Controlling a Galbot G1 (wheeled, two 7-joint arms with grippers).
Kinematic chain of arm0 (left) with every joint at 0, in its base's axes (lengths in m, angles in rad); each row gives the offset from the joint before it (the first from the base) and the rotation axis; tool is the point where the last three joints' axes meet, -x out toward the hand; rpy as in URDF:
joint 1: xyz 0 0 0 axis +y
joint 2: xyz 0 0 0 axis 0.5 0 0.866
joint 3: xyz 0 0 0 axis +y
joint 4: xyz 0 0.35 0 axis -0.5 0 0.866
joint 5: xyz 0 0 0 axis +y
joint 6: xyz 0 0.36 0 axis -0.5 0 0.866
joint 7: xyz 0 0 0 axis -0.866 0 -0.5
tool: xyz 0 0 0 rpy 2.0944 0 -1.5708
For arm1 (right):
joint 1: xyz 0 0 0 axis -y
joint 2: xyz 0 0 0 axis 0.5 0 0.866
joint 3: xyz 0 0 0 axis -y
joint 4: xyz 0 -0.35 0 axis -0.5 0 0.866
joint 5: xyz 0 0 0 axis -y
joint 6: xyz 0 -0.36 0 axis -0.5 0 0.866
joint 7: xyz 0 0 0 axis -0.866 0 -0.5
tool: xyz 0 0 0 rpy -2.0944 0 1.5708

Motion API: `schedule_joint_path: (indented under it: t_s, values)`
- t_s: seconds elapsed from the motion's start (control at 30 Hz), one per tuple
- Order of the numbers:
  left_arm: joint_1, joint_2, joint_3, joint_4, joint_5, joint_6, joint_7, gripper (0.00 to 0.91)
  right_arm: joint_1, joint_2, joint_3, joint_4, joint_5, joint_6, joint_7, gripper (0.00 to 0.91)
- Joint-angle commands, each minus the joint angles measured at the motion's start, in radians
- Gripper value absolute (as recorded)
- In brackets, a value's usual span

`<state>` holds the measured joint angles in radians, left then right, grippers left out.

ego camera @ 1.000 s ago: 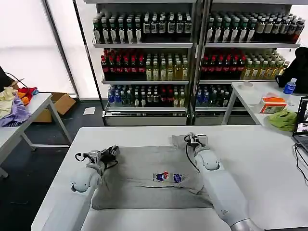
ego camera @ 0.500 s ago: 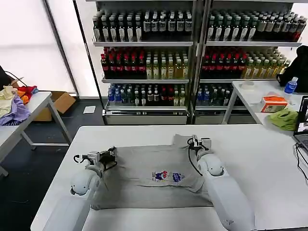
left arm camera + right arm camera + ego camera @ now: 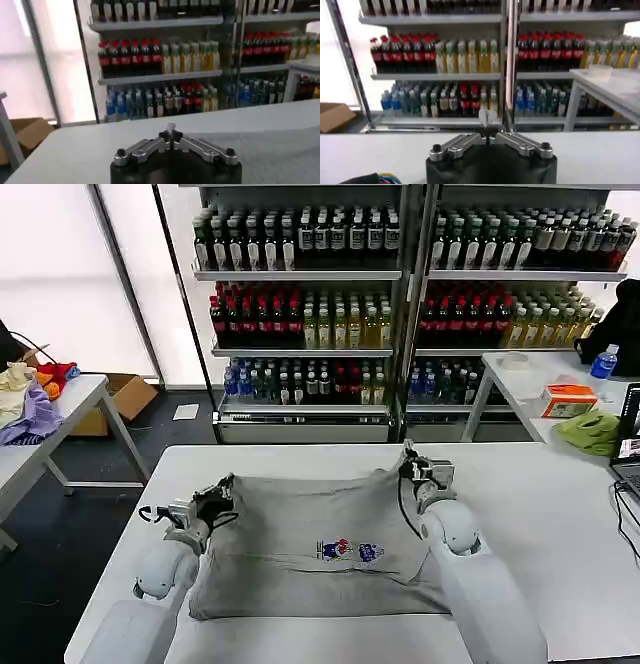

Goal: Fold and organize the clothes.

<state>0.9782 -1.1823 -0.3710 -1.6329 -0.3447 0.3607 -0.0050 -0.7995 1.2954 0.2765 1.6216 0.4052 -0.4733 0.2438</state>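
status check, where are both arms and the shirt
Left end effector and right end effector each shut on far corners of grey T-shirt, far edge raised off white table. Nothing in the way.

Chest print on the shirt too small to read; right arm covers the shirt's right edge.

White worktop spans the foreground, plain surface, front and left edges visible. One light grey T-shirt lies directly on it, spread across the middle, small multicolour chest print facing up. Near hem flat on the surface; the far edge is raised off the worktop at both corners, sagging between them. Bare white surface to the right of the shirt and a strip along the far side. In the left wrist view, grey fabric lies on the white top.
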Motion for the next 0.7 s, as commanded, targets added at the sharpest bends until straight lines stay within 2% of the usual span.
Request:
schedule_joint_path:
  t_s: [0.03,0.37,0.7]
  values:
    - [0.107,0.007,-0.031,-0.114,0.009,-0.026,0.001,0.0,-0.172,-0.002,0.023,0.198,-0.005,0.004,0.017,0.0]
    - [0.211,-0.001,-0.07,-0.184,0.061,-0.002,0.028,0.0,-0.342,-0.027,0.079,0.294,-0.004,0.011,0.061,0.0]
    - [0.292,0.0,-0.106,-0.213,0.072,-0.004,0.05,0.0,-0.489,-0.047,0.102,0.357,-0.014,0.044,0.074,0.0]
